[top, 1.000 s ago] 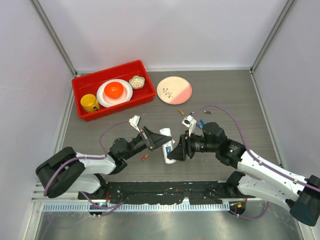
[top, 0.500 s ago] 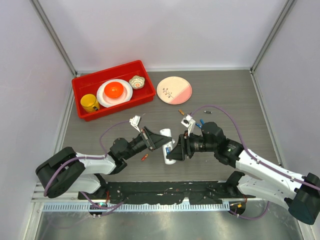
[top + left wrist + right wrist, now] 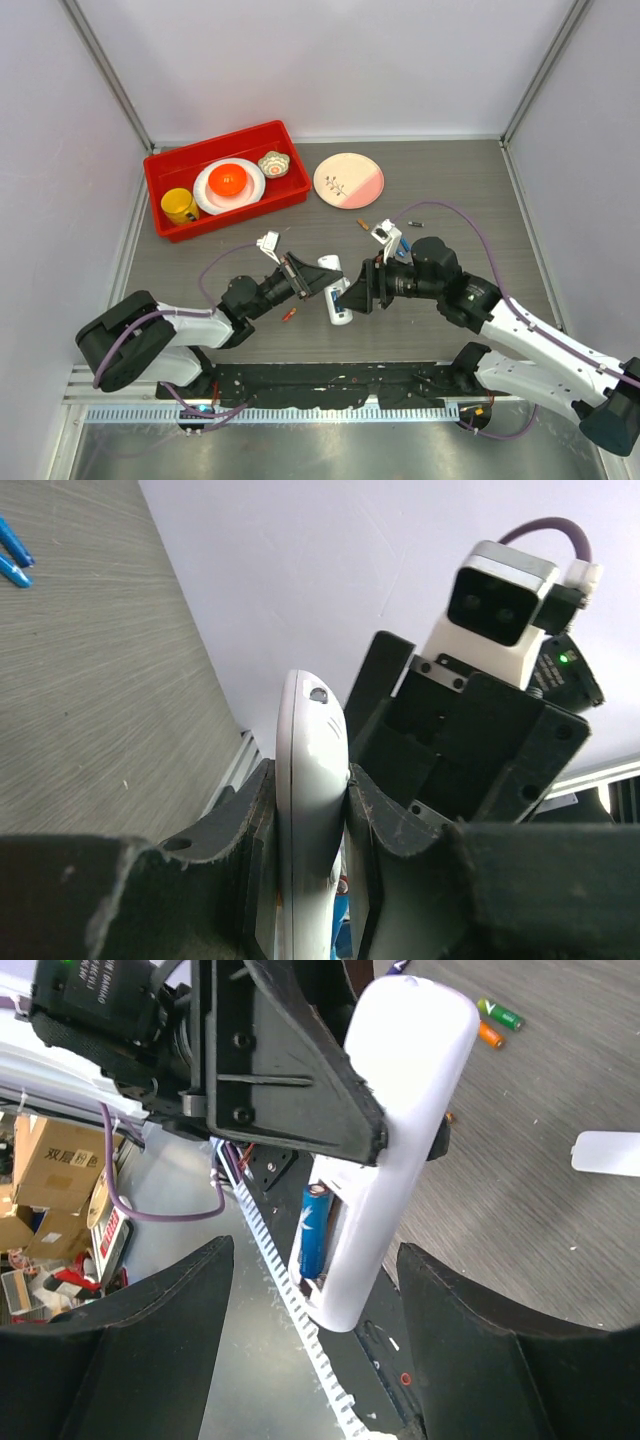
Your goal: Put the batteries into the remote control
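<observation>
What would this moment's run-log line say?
left gripper: shut on remote control | battery bay: one blue battery seated | right gripper: open, facing bay | loose batteries: on table

- Top view: high above and behind the near edge, looking down over the whole worktop (image 3: 460, 190).
- Left wrist view: very close behind the remote control (image 3: 308, 780), facing the right wrist camera (image 3: 500, 600) in the upper right of the frame.
- Right wrist view: equally close, facing back the other way; it shares the remote control (image 3: 400, 1140) at mid-frame.

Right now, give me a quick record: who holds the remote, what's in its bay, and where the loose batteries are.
remote control: clamped in left jaws, bay turned toward right jaws
bay: one blue battery inside
right jaws: open, holding nothing
loose batteries: green, orange and blue, on table
</observation>
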Available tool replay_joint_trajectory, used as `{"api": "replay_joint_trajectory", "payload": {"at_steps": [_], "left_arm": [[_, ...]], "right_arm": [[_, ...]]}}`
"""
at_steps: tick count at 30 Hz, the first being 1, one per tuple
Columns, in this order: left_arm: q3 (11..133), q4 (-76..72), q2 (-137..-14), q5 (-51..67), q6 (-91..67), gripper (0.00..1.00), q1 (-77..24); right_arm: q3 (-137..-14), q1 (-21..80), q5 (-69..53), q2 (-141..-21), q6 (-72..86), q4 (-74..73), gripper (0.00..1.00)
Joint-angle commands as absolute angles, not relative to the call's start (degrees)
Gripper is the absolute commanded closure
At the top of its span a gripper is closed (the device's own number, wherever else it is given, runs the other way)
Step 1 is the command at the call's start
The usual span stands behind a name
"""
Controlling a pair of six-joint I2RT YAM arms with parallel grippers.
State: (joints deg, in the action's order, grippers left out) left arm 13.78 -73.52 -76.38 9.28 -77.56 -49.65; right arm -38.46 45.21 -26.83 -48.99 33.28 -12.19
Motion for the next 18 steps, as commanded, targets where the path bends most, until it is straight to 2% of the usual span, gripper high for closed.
{"api": "replay_joint_trajectory", "payload": {"at_steps": [1,6,9,18], "left_arm": [[14.24,-88.59,-77.52,7.82,-77.17,1.00,-49.04],[14.59,-88.59,-77.96,7.91,-77.61,1.00,-48.96],[14.68,-88.59,-77.96,8.00,-77.78,1.00,-48.96],[14.94,-88.59,-79.01,8.35,-78.13,1.00,-49.04]], "right_arm": [[-40.26,44.74,-22.95,-47.64,33.83,-12.31,0.28],[-34.81,42.02,-19.25,-45.79,41.12,-4.86,0.33],[-29.90,39.99,-21.17,-46.05,46.22,2.86,0.36],[-26.02,38.76,-25.31,-49.22,52.55,15.11,0.41]]}}
